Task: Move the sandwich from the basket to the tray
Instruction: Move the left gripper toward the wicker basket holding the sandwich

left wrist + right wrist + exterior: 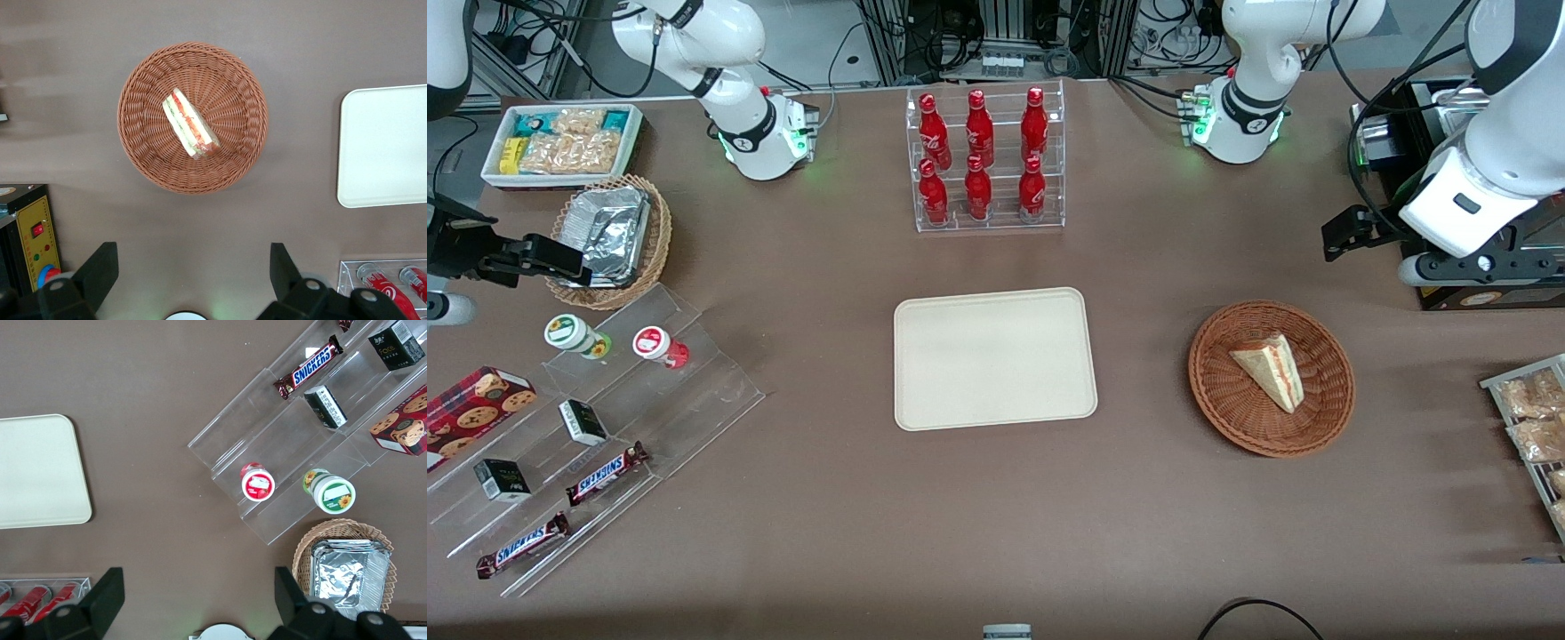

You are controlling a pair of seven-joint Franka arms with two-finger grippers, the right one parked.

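The sandwich [190, 124] lies in the basket [143, 160], below the gripper [193, 277], which hangs with fingers spread wide, holding nothing. The tray [383, 150] lies bare, well apart from the gripper. The wrist and front views show those fingers [99, 270].

Your working arm is glossy white with rounded housings, black joint bands and black cables trailing off it. Its base glows green, and its gripper [193, 280] carries two matte black, wedge-shaped fingers [99, 270] spread wide.

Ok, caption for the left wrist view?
Open pincer hovers above sandwich in basket, tray bare beside it.
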